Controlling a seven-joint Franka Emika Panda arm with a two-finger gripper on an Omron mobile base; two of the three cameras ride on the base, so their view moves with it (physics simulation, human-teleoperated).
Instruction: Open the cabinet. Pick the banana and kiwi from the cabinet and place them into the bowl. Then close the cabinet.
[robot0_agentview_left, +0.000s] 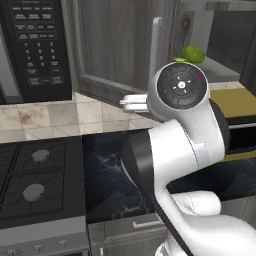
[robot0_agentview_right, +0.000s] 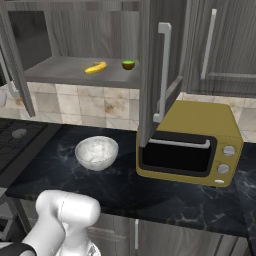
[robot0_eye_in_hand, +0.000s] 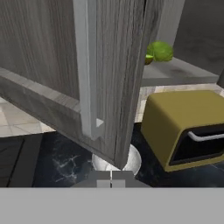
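Facing the swung-open cabinet door (robot0_eye_in_hand: 65, 65) with my gripper (robot0_eye_in_hand: 110, 176) closed on nothing, I could clip its edge reaching for the banana (robot0_agentview_right: 95, 67) and kiwi (robot0_agentview_right: 128, 64) on the shelf.

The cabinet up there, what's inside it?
On the cabinet shelf lie the banana and the kiwi. The open door hides the shelf's right end.

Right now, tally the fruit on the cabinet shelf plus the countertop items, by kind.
Banana: 1
Kiwi: 1
Green lumpy fruit: 1
Bowl: 1
Yellow toaster oven: 1
Total: 5
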